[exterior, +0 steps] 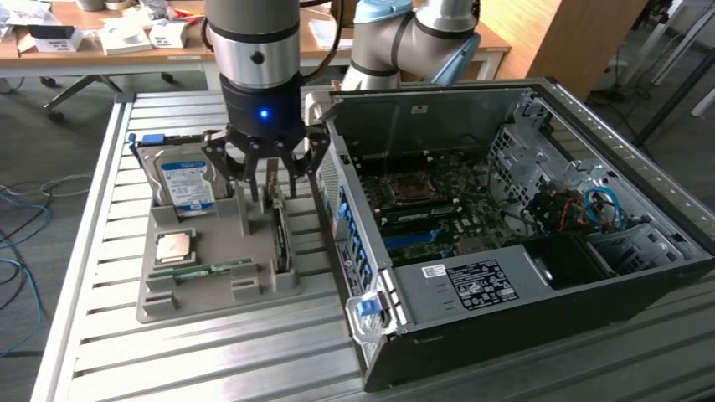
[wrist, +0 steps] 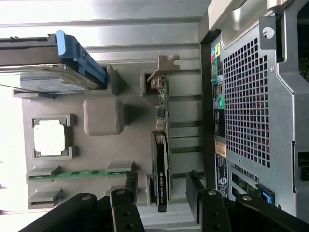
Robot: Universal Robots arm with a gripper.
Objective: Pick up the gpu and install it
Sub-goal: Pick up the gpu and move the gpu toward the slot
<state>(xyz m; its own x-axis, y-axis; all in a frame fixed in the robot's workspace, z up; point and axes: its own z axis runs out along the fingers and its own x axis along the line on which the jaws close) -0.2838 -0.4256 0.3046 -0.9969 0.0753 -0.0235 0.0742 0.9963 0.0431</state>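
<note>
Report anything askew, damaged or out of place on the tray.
Nothing stands out. In the gray tray the gpu stands on edge in its slot, the hard drive stands in its holder, the processor lies flat and the memory stick stands on edge. The end effector hangs open over the gpu.

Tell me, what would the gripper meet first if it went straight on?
Probably the gpu, standing on edge in the grey tray; in the wrist view it lines up between the open fingers of the gripper. Distance is unclear.

Exterior high, angled down, wrist close above shared tray (exterior: 218, 295)
</note>
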